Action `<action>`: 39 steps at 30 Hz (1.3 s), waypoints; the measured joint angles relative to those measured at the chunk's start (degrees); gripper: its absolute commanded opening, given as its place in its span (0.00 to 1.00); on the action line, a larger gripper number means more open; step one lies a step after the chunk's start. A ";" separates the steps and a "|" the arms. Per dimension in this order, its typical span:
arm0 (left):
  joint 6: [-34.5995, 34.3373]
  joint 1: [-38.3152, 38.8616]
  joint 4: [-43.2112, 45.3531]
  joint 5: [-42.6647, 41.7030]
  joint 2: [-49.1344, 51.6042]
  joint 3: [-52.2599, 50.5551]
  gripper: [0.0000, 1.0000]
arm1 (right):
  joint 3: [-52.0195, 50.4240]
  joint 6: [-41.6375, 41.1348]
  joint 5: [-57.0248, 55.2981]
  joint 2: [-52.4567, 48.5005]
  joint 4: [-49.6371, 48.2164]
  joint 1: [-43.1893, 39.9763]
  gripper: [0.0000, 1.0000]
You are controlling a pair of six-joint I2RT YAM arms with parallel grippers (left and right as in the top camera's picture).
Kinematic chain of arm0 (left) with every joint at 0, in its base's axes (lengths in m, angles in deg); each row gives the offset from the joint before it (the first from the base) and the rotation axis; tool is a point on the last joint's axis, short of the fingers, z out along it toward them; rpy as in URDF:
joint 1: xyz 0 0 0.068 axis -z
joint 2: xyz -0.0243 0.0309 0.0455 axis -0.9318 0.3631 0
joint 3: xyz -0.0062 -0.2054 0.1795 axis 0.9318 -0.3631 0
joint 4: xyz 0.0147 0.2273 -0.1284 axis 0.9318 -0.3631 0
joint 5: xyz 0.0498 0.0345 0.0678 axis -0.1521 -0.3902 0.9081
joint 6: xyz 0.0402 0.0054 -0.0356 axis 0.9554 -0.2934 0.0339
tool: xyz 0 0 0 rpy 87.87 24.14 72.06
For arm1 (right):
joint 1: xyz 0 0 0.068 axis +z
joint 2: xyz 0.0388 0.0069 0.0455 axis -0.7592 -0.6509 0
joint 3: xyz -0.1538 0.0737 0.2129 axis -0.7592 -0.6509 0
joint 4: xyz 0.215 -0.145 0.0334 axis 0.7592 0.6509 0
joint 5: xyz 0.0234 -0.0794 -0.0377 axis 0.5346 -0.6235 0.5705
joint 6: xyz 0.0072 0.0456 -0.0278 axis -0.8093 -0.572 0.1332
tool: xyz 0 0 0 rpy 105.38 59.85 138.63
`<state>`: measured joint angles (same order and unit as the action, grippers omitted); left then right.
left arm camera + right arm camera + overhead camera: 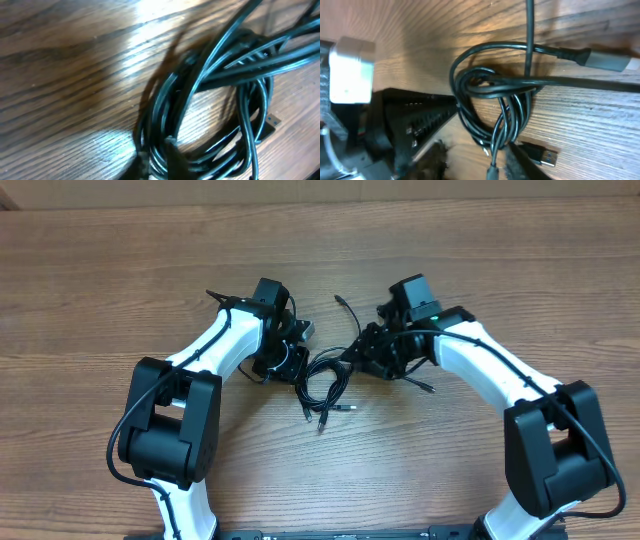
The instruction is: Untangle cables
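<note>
Right now the cables (325,385) lie bunched as a small coil on the table (120,270), approx. mid-front, btw. the two arms. Left claw (288,360) sits at the coil's left edge, right claw (365,360) at its upper right. Left claw is nearly closed, right claw partly open; the left wrist view is blurred, loops only. In the right wrist view, strands run down btw. its dark fingers (432,162), and a silver-tipped plug (606,60) lies near the coil.

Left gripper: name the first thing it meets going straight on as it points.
Probably the bundle of black cables lying just ahead of the left gripper; depth is unclear.
</note>
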<state>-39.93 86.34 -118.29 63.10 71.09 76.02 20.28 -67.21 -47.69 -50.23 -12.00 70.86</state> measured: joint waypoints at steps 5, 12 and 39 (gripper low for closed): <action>-0.52 0.00 0.37 0.04 0.00 -0.28 0.28 | 0.00 -8.24 -5.51 0.00 -2.99 3.52 0.35; -4.22 0.02 1.53 -0.02 0.00 -0.28 0.18 | 0.00 -17.38 -12.55 0.00 -5.40 6.49 0.25; -7.69 0.02 1.75 1.09 0.00 -1.09 0.43 | 0.00 -24.63 -21.79 -4.90 -11.52 11.30 0.24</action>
<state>-47.62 86.36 -116.54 64.19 71.09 74.93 20.28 -91.84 -69.49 -55.13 -23.52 82.16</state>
